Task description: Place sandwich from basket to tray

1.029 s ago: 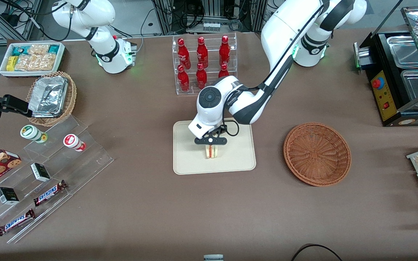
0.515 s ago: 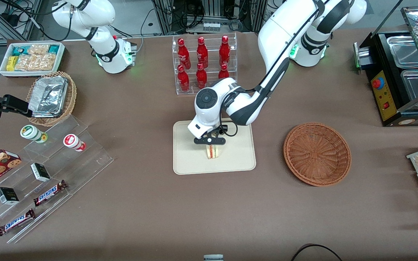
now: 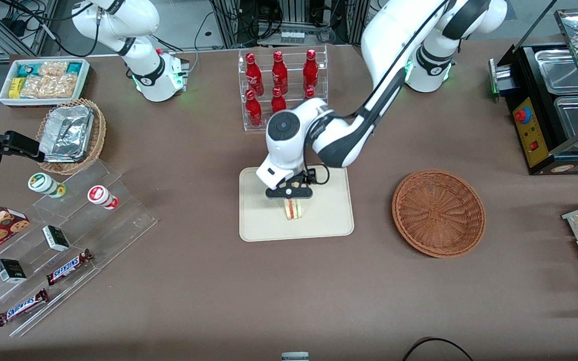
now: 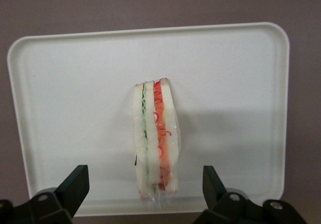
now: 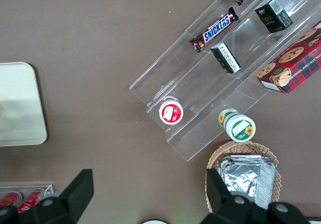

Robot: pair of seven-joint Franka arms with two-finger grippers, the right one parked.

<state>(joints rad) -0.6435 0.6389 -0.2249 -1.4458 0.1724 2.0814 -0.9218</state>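
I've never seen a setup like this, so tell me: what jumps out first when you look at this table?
Most striking is the white arm's hand hovering open just above a sandwich, which stands on its edge on the cream tray mid-table. Beside the tray, toward the working arm's end, sits an empty reddish-brown wicker basket. Farther from the front camera than the tray, a clear rack of red bottles catches the eye.

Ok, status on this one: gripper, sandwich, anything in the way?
Gripper open, above the sandwich. Sandwich standing on the tray, released. Basket empty. Nothing in the way.
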